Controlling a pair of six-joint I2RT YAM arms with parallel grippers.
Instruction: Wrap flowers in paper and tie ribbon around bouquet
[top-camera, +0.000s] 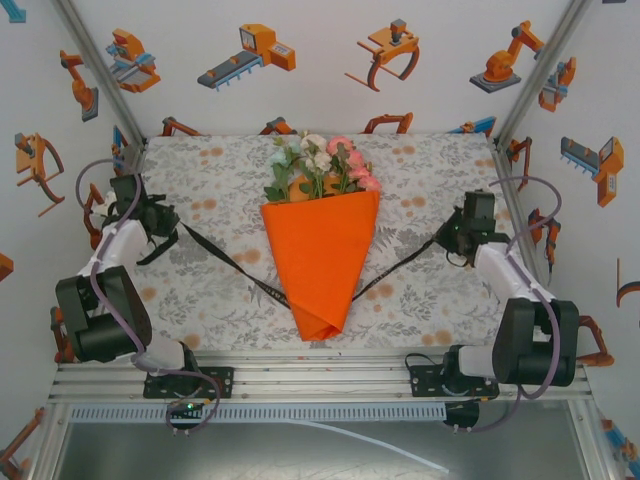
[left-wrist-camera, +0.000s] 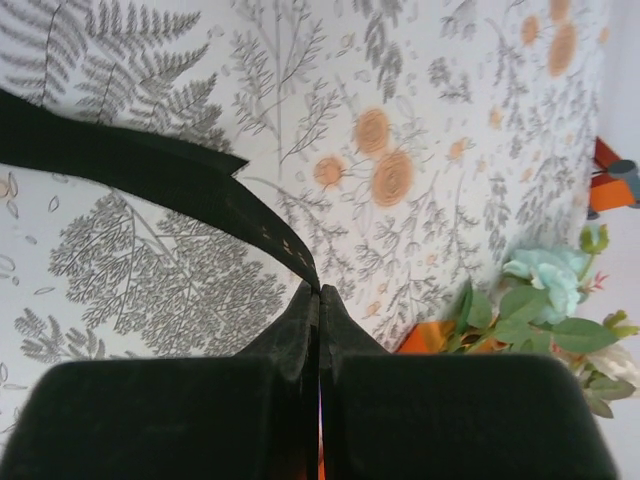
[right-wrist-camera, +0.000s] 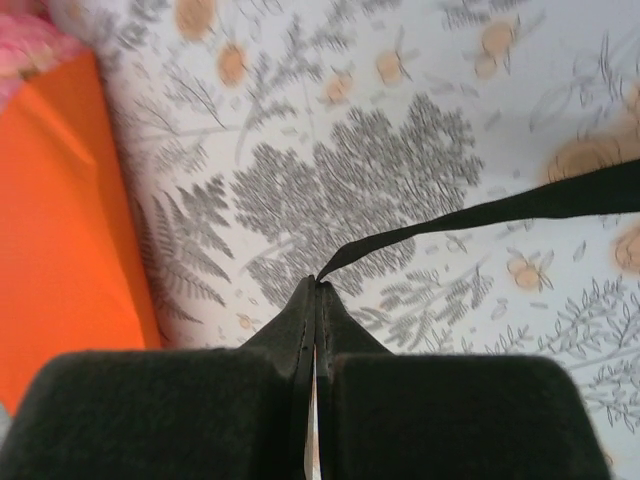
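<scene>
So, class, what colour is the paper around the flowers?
Plain bright orange paper, clearest in the top external view.

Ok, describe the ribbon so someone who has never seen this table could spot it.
On the floral tablecloth lies an orange paper bouquet. A ribbon runs from the left gripper, beneath its lower half, to the right gripper. Unlike the rounded grey-purple cables, it is flat, black and pulled into a shallow V.

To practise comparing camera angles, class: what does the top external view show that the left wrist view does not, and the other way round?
Top external: the whole bouquet, and the ribbon stretching from it to the right gripper too. Left wrist: close up, the left gripper pinched shut on the ribbon. Both: ribbon, flowers, a bit of orange paper, patterned tablecloth.
</scene>
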